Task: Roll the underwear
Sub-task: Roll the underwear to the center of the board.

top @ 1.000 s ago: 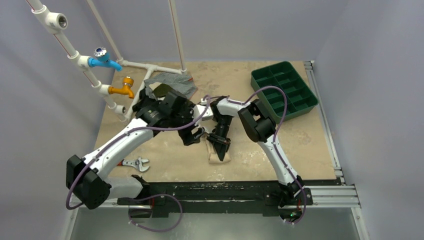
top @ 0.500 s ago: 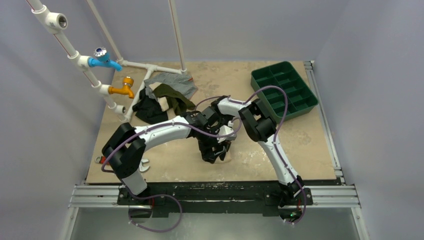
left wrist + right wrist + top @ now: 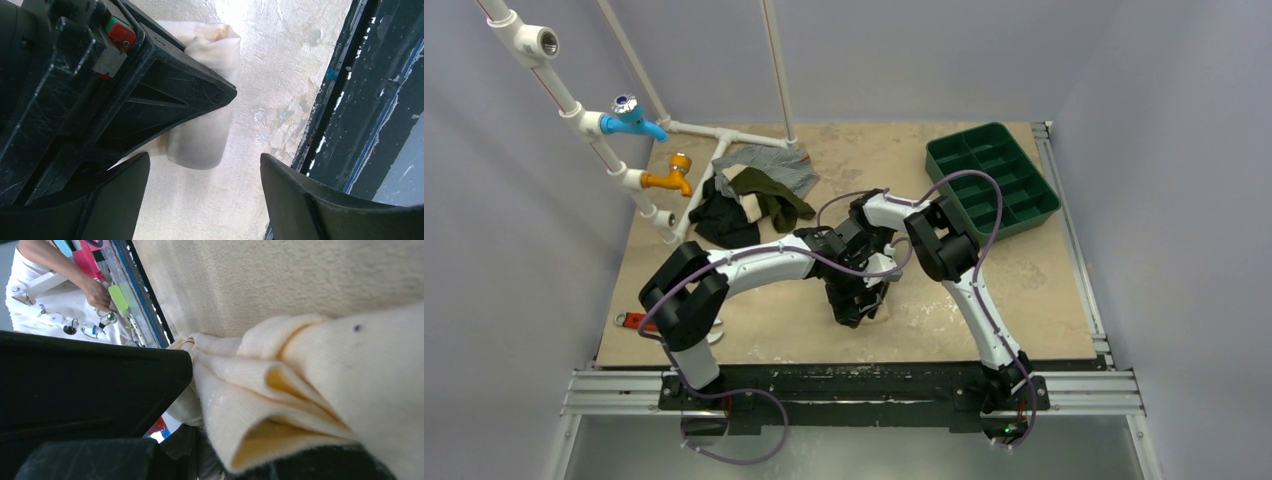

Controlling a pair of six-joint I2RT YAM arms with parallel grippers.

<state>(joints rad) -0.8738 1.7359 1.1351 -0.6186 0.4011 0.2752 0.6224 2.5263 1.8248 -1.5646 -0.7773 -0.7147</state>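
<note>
The underwear [image 3: 200,135], seemingly soft, light and floppy, lies bundled on the table [image 3: 280,65] near its front edge, pinched by the right gripper [image 3: 235,410]; the wide-spread, empty left gripper [image 3: 205,170] should probably take its free end

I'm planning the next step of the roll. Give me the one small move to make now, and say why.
Probably lower the left jaws onto the rounded end of the underwear and close them. They stand open just above that free end, while the right jaws are shut on the cloth farther along. A second grip there looks like what is needed to turn the roll.
</note>
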